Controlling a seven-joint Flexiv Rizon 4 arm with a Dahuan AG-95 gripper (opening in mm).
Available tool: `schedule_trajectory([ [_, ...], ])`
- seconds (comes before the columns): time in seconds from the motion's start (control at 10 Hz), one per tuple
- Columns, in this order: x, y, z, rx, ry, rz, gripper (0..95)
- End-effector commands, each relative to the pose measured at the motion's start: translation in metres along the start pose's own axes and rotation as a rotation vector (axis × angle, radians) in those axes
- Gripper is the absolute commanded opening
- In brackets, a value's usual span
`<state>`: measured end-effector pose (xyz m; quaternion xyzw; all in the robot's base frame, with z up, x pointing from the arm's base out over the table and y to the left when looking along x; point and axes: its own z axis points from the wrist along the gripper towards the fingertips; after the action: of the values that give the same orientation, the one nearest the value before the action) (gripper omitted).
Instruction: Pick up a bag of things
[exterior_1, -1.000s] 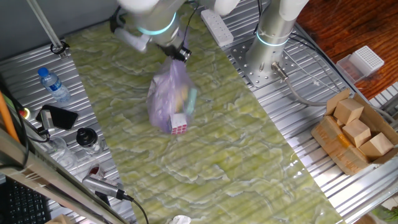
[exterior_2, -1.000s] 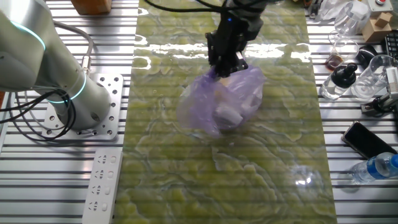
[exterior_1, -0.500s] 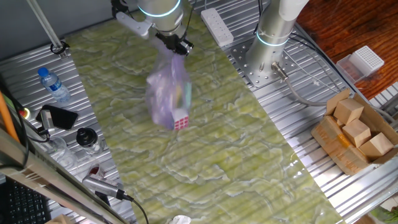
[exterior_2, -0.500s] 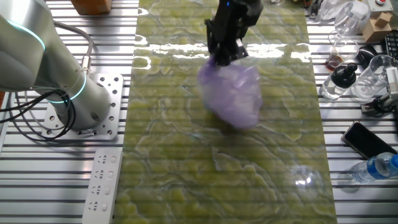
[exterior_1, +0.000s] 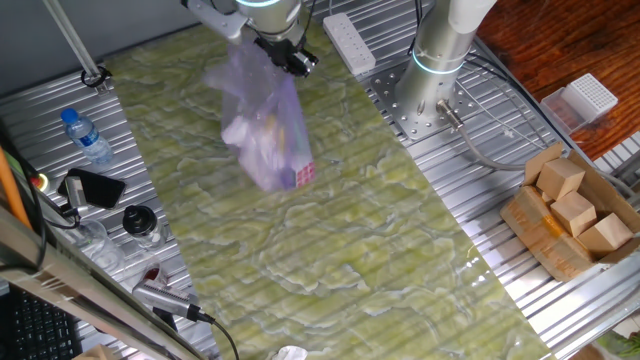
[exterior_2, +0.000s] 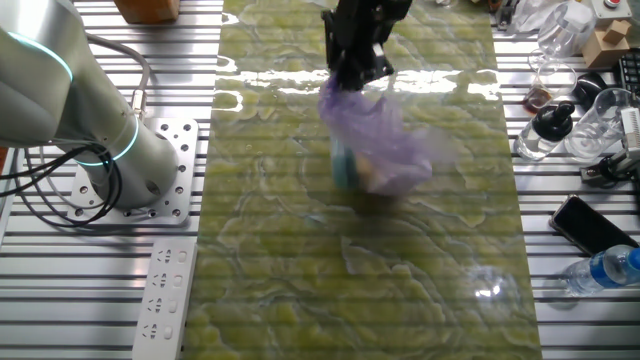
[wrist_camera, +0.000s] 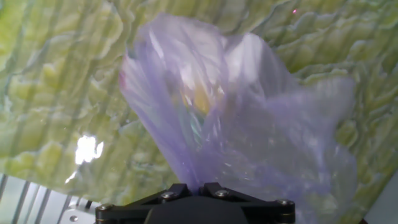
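Note:
The bag of things is a translucent pale purple plastic bag hanging from my gripper, clear of the green mat. A small white-pink cube shows at its bottom. In the other fixed view the bag hangs blurred below the gripper, with a teal box inside. In the hand view the bag fills the frame, a yellowish item shows through it, and my gripper is shut on its gathered top.
A brown cardboard box of wooden blocks stands at the right. A water bottle, a phone and glassware lie at the left. A power strip and the arm base are at the back.
The gripper has risen with the bag in it. The bag has left the mat and swings, its contents shifting sideways.

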<state>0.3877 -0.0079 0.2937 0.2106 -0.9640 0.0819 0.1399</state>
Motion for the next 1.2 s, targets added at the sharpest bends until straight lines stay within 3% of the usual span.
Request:
schedule_trajectory([
  [0.1,0.0,-0.002,-0.013,-0.005,0.016,0.004,0.0],
  [0.7,0.006,0.005,-0.039,-0.005,0.024,0.029,0.0],
  [1.0,0.007,0.007,-0.04,-0.002,0.016,0.028,0.0],
  [1.2,0.007,0.007,-0.04,0.01,-0.009,0.017,0.0],
])
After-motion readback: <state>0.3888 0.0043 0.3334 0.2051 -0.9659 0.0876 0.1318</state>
